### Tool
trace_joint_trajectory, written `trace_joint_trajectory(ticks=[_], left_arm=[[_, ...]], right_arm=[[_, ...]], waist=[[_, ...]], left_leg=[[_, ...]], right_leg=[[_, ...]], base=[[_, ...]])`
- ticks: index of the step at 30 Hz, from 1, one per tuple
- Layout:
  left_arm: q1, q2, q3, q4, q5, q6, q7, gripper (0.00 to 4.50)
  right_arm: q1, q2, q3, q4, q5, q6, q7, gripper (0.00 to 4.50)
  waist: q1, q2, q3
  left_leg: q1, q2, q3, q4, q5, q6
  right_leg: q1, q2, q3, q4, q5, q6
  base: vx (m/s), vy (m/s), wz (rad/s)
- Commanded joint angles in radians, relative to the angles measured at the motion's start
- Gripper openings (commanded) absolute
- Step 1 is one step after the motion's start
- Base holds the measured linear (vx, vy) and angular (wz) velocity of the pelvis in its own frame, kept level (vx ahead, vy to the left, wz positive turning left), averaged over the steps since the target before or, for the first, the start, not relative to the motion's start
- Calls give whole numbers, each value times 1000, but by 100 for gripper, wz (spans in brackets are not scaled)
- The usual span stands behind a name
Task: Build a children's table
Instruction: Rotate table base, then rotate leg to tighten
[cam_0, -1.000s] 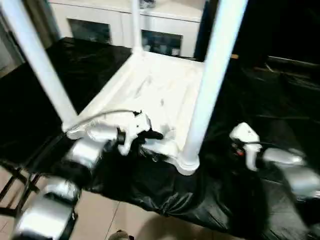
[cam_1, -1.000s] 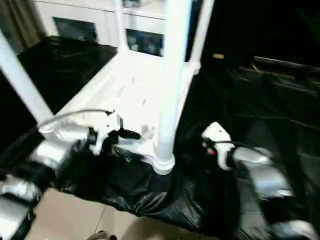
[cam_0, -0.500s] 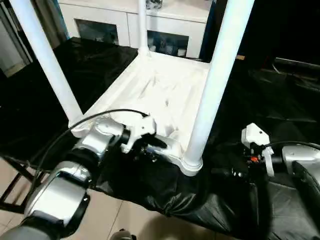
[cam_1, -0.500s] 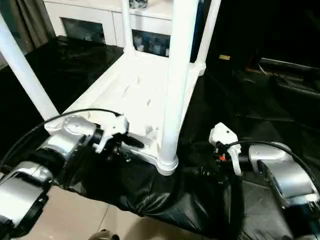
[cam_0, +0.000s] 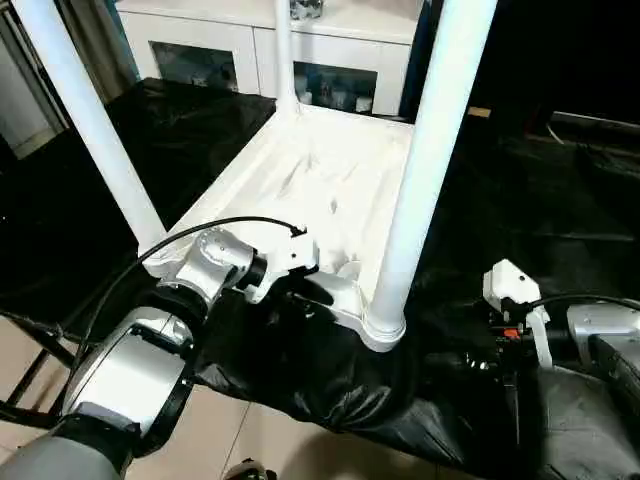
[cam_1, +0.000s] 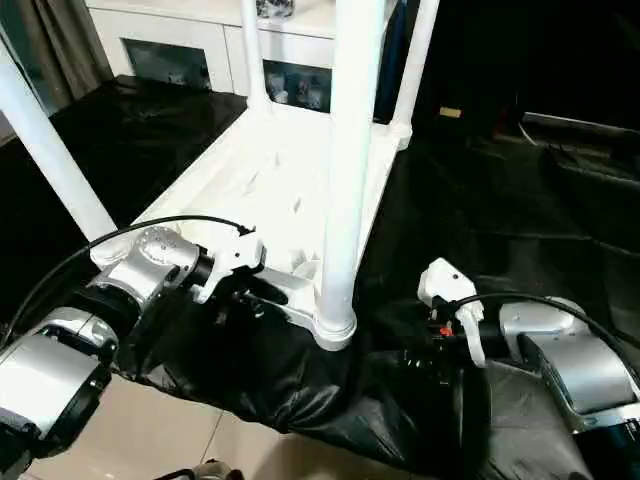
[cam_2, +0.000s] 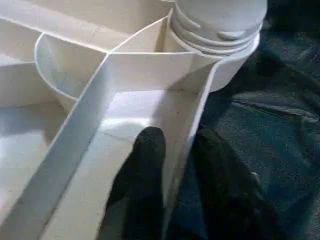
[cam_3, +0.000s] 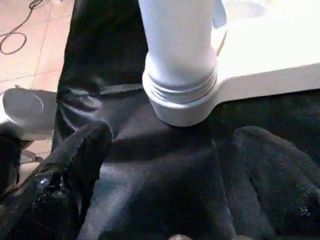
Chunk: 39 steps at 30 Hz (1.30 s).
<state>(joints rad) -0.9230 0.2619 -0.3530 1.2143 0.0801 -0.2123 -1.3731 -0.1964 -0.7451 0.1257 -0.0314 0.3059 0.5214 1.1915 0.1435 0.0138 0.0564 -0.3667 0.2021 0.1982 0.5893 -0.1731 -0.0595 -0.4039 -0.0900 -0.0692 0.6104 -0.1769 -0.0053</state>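
Note:
The children's table lies upside down on the black-covered work table, its white ribbed tabletop (cam_0: 330, 190) facing up. Legs stand in its corner sockets: the near right leg (cam_0: 425, 170), the near left leg (cam_0: 95, 130), and two far ones (cam_0: 284, 55) (cam_1: 415, 60). My left gripper (cam_0: 303, 295) is at the tabletop's near rim. In the left wrist view its fingers (cam_2: 147, 160) straddle the thin rim wall (cam_2: 192, 120), shut on it. My right gripper (cam_3: 175, 135) is open, low over the black cover just right of the near right corner socket (cam_3: 185, 107).
A white cabinet with glass doors (cam_0: 330, 60) stands behind the work table (cam_0: 560, 200). The table's near edge drops to a tiled floor (cam_0: 250, 440), where a black folding stand (cam_0: 30, 370) shows at the left. The black cover is wrinkled under my right arm.
My left gripper's fingers have closed in on the tabletop's near rim. The camera has shifted. My right gripper has stayed open and risen a little beside the corner socket.

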Motion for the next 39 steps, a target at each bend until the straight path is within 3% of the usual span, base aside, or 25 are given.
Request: trace_joint_trajectory(ticks=[1,3,6,10,12,13,14,15,16,17,18,19,21,22,26,27,28,30,35,37,39], left_arm=[[-10,1,-6,17,21,12,-18,92],[-12,3,-4,27,26,23,-17,64],[-11,6,4,38,30,56,-12,50],[2,-1,72,38,-26,134,38,30],[18,3,74,29,-23,156,63,22],[33,5,76,19,-24,165,73,22],[49,6,78,6,-24,171,84,19],[67,5,81,-11,-21,173,98,11],[83,5,81,-30,-19,171,98,11],[105,4,81,-57,-19,163,94,7],[128,2,81,-89,-24,159,88,4],[145,0,82,-116,-25,163,85,4],[184,-1,75,-182,-12,136,120,1],[190,-2,76,-194,-11,136,128,1],[231,-10,92,-277,-26,183,171,1],[238,-9,94,-291,-26,191,180,1],[249,-7,99,-311,-29,206,187,1],[274,-1,105,-359,-33,238,195,0],[295,8,109,-407,-39,262,206,0],[300,13,108,-422,-37,270,208,0],[311,19,108,-450,-34,289,205,0]], right_arm=[[-1,-7,-11,-18,5,10,-7,450],[-3,-5,-9,-16,6,9,-11,450],[-7,4,-5,-10,5,3,-19,450],[-23,38,-4,20,-15,-42,-54,450],[-38,66,2,49,-35,-69,-89,450],[-47,85,8,63,-43,-83,-105,450],[-56,105,14,73,-47,-92,-119,450],[-64,127,19,83,-47,-92,-134,450],[-70,143,23,96,-53,-101,-149,450],[-79,163,30,116,-65,-112,-172,450],[-90,181,39,139,-83,-127,-195,450],[-99,194,46,160,-102,-150,-215,450],[-131,237,51,218,-126,-172,-268,450],[-137,245,52,230,-132,-179,-278,450],[-187,302,71,315,-163,-225,-306,450],[-196,313,71,327,-161,-232,-307,450],[-211,331,70,347,-156,-244,-310,450],[-233,352,76,382,-152,-271,-301,432],[-261,364,85,440,-164,-307,-276,395],[-273,371,87,465,-171,-325,-274,371],[-283,377,88,494,-178,-345,-269,358]], waist=[[4,-6,-70],[3,-9,-70],[1,-7,-69],[-4,-8,-67],[-9,-9,-66],[-18,-9,-65],[-23,-10,-64],[-26,-19,-64],[-29,-16,-63],[-33,-25,-63],[-37,-27,-64],[-41,-20,-64],[-42,-19,-66],[-46,-25,-66],[-45,-21,-65],[-47,-31,-65],[-48,-29,-65],[-50,-27,-66],[-53,-42,-64],[-53,-40,-64],[-57,-42,-65]], left_leg=[[12,30,-20,-62,-238,33],[11,30,-20,-62,-236,34],[10,31,-20,-63,-234,35],[11,28,-19,-63,-244,34],[11,26,-20,-64,-256,29],[6,25,-23,-66,-256,24],[5,23,-23,-68,-262,23],[8,23,-23,-66,-257,28],[7,23,-22,-66,-257,30],[6,24,-22,-66,-252,35],[4,25,-21,-67,-240,38],[6,28,-22,-69,-238,34],[11,28,-20,-67,-244,35],[7,28,-20,-67,-237,35],[13,29,-17,-68,-245,35],[10,29,-17,-69,-242,36],[9,30,-19,-70,-241,37],[10,32,-19,-71,-240,37],[8,30,-17,-71,-242,39],[8,29,-17,-72,-243,36],[8,30,-17,-72,-239,36]], right_leg=[[59,-62,40,-80,-214,-223],[59,-60,39,-79,-203,-228],[60,-63,39,-79,-207,-230],[57,-63,38,-83,-239,-230],[58,-63,37,-88,-285,-215],[59,-64,35,-86,-299,-212],[58,-63,33,-90,-319,-204],[57,-65,33,-91,-348,-193],[56,-65,34,-94,-361,-190],[56,-64,34,-95,-372,-183],[54,-64,35,-95,-366,-183],[50,-66,36,-92,-358,-191],[47,-65,38,-92,-352,-194],[47,-65,37,-86,-341,-196],[41,-64,40,-91,-363,-185],[44,-62,41,-88,-347,-185],[45,-65,41,-84,-339,-188],[43,-67,42,-85,-338,-186],[43,-66,43,-84,-333,-180],[42,-65,43,-88,-366,-168],[42,-64,44,-86,-341,-176]], base=[[0,0,0],[0,0,0],[0,0,0],[0,0,0],[0,0,0],[0,0,0],[0,0,0],[0,0,0],[0,0,0],[0,0,0],[0,0,0],[0,0,0],[0,0,0],[0,0,0],[0,0,0],[0,0,0],[0,0,0],[0,0,0],[0,0,0],[0,0,0],[0,0,0]])
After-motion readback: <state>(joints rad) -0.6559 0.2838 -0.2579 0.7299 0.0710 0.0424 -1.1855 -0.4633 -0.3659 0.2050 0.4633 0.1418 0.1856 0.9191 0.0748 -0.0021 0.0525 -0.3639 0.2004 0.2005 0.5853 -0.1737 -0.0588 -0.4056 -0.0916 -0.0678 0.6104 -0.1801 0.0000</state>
